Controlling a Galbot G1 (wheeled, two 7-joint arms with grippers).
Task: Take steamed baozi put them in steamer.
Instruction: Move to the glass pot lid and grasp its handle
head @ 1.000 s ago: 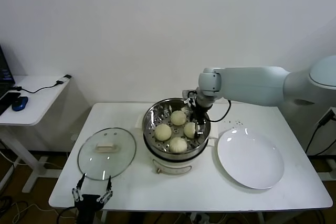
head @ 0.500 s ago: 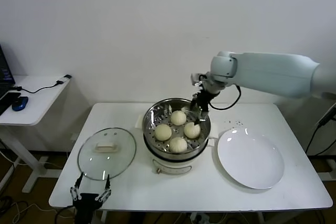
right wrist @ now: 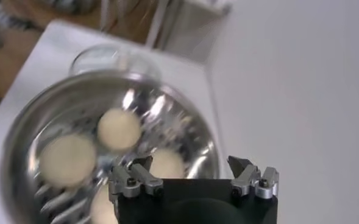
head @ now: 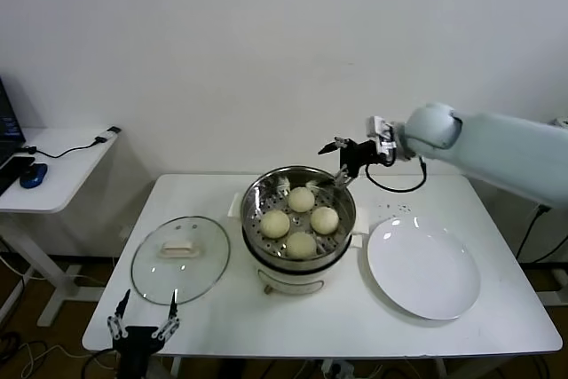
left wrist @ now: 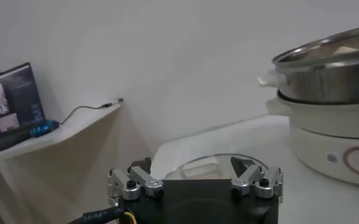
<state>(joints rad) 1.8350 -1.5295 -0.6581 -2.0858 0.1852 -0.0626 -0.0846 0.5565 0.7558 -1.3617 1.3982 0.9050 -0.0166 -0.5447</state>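
- Baozi (head: 301, 199), four of them, sit in my steamer (head: 299, 227) on its perforated tray: one toward the wall, one on each side (head: 275, 223) (head: 324, 219), and one nearest me (head: 302, 244).
- My right hand (head: 341, 159) hangs above the steamer's far right rim, fingers spread wide and holding nothing, with its arm reaching in from the right.
- From the right wrist view, that hand (right wrist: 191, 170) looks down into the shiny pot (right wrist: 106, 146), where pale buns (right wrist: 119, 129) show blurred on the metal tray.
- My left hand (head: 142, 330) is parked low at the near left corner of the table (head: 337, 317), fingers wide apart and empty, just in front of the glass lid (head: 180, 258).
- In the left wrist view, the left hand (left wrist: 194, 182) faces across the table; the lid's rim (left wrist: 216, 159) lies just beyond it, and the steamer (left wrist: 331, 103) stands farther off on its white base (left wrist: 331, 152).
- The glass lid lies flat on the table beside the steamer, on my left, with its white handle (head: 180, 249) up.
- A white plate (head: 424, 268) lies on the table on the steamer's other side, close to it, with nothing on it.
- A small white side desk (head: 53, 166) stands apart on my far left, carrying a blue mouse (head: 34, 175) and a cable (head: 84, 144).
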